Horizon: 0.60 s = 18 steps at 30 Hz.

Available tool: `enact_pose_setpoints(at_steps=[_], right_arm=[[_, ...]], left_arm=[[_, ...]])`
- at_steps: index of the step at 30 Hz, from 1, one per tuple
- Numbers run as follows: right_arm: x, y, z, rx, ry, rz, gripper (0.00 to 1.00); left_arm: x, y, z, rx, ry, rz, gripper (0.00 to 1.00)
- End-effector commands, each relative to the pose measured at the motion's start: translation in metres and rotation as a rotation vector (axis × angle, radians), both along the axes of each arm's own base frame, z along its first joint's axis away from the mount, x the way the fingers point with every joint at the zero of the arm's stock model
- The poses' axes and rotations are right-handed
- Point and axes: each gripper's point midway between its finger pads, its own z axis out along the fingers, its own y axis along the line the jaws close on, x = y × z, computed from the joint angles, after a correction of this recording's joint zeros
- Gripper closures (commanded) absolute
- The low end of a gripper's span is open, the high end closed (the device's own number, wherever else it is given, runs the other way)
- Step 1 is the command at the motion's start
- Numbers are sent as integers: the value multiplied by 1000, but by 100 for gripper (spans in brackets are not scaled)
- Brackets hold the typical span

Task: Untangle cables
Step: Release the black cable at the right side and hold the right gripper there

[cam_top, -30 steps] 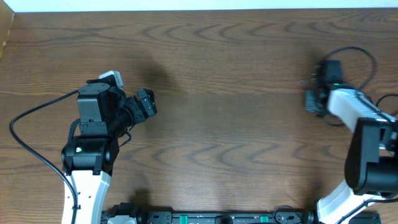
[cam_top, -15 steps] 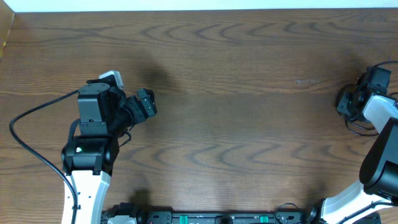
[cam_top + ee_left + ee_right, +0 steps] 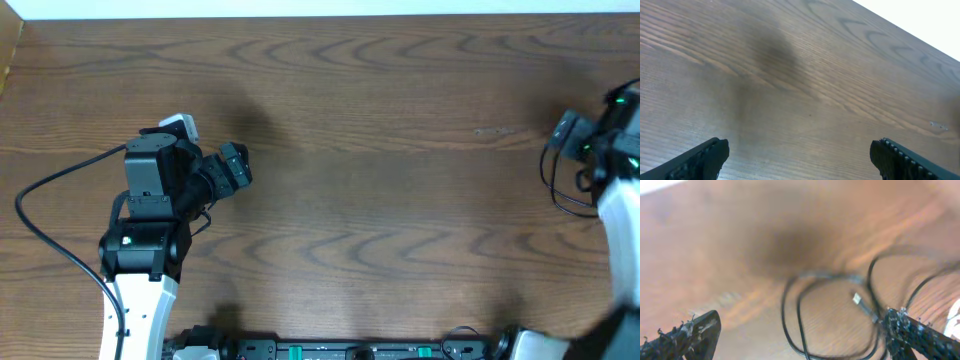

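Thin black cables [image 3: 799, 311] lie in overlapping loops on the wooden table, one small plug end [image 3: 858, 299] pointing up-left. In the overhead view a black cable loop [image 3: 547, 178] shows at the far right edge. My right gripper [image 3: 800, 336] hovers open well above these loops, nothing between its fingers [image 3: 696, 330]; from overhead the right gripper [image 3: 572, 135] sits at the table's right side. My left gripper [image 3: 800, 159] is open over bare wood; the overhead view shows the left gripper [image 3: 236, 166] at the left middle. No white cable can be made out for sure.
The left arm's thick black supply cable [image 3: 55, 180] curves over the table's left part. The table's far edge [image 3: 320, 18] meets a white wall. A white blurred shape [image 3: 955, 316] shows at the right wrist view's right border.
My right gripper swung from mid-right to the table's right edge and opened, letting the black cable go onto the table. The left arm has not moved.
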Motion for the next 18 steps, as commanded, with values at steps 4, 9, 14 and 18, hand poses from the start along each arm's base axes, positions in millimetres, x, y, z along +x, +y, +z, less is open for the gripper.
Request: enact_pose_setpoints(at_steps=[4, 9, 14, 18], right_arm=[[-22, 27, 96, -75, -240, 49, 1], [-40, 38, 121, -91, -298, 64, 1], [-44, 39, 120, -88, -288, 64, 1], [-48, 41, 108, -73, -239, 64, 1]], left_arm=[[1, 3, 6, 2, -15, 20, 4], [1, 3, 6, 2, -15, 20, 4], [1, 3, 6, 2, -15, 20, 4], [1, 3, 6, 2, -15, 20, 4]])
